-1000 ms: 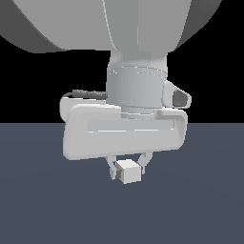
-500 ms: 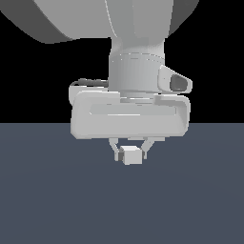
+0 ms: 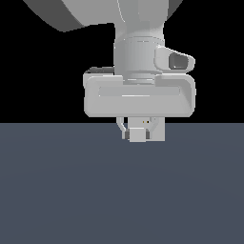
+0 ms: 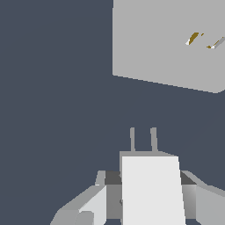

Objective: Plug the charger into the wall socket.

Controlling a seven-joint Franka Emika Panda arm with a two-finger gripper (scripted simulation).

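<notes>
The charger (image 3: 137,136) is a small off-white cube, and my gripper (image 3: 137,135) is shut on it well above the dark floor. In the wrist view the charger (image 4: 152,190) sits between my fingers (image 4: 93,203), its two thin prongs (image 4: 132,139) pointing ahead. The wall socket (image 4: 163,42) is a flat light-grey plate with two small yellowish holes (image 4: 192,38). It stands ahead of the prongs, off to one side, with a gap between them. In the exterior view the wall socket (image 3: 157,128) shows right behind the charger and is partly hidden by it.
The dark blue-grey floor (image 3: 122,190) spreads out all around. The arm's large white hand body (image 3: 139,96) hangs over the charger and hides what lies behind it.
The gripper has carried the charger up the exterior view and slightly to its right, closer to the socket plate, which now shows behind it. The grip has not changed.
</notes>
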